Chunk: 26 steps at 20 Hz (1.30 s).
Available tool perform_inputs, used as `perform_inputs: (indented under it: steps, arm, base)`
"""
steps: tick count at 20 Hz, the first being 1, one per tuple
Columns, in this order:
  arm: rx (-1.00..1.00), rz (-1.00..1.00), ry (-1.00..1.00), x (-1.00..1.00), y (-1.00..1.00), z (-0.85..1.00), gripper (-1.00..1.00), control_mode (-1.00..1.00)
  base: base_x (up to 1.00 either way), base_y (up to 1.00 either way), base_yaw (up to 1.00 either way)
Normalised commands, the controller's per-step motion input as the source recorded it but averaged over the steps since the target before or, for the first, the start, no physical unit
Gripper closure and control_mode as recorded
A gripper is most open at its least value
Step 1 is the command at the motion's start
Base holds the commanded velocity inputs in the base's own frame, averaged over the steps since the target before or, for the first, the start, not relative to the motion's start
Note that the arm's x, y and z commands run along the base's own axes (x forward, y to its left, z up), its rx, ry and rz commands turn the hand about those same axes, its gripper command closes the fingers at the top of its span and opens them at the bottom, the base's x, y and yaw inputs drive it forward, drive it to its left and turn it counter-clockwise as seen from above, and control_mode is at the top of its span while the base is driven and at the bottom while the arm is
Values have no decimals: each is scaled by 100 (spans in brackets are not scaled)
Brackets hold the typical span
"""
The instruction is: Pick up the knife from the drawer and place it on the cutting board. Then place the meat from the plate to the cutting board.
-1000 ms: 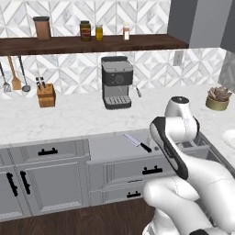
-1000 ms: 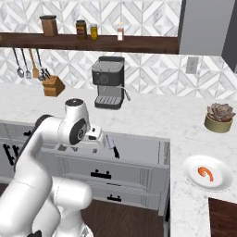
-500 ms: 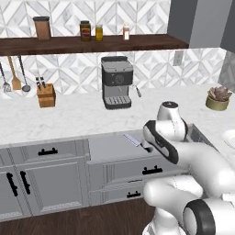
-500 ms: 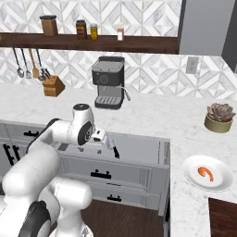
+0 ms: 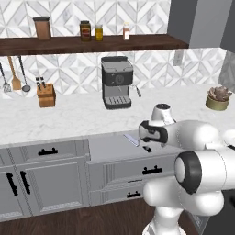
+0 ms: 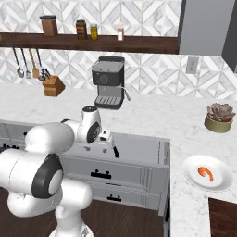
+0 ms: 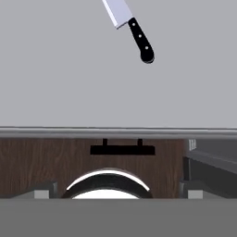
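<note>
Drawer (image 5: 114,147) pulled open, knife (image 7: 131,28) flat inside; gripper above drawer front, clear of knife, cannot tell if released or clenched

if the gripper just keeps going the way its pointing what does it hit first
Most likely the bare grey floor of the open drawer. The gripper points down into it, and the knife lies off to one side of that line, though depth is hard to judge.

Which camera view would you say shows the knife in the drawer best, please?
The hand view: the knife lies unobstructed on the drawer floor, handle fully visible. In the left base view it is small, handle partly hidden by the arm. The right base view shows mostly its handle.
</note>
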Motion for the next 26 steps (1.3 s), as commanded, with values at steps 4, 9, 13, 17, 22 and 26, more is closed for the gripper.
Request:
perform_inputs:
  steps: [4,9,13,17,22,26]
  arm:
    - [0,0,0,38,-15,-36,-100,-100]
    - [0,0,1,38,-14,-36,-100,-100]
    - [0,0,0,38,-10,-39,-100,-100]
    - [0,0,0,42,-5,-38,-100,-100]
    - [0,0,1,37,0,-43,-100,-100]
    - [0,1,12,-15,0,-55,-100,-100]
  base:
    - [0,0,0]
    - [0,0,0]
    - [0,0,0]
    - [0,0,0]
    - [0,0,0]
    - [0,0,0]
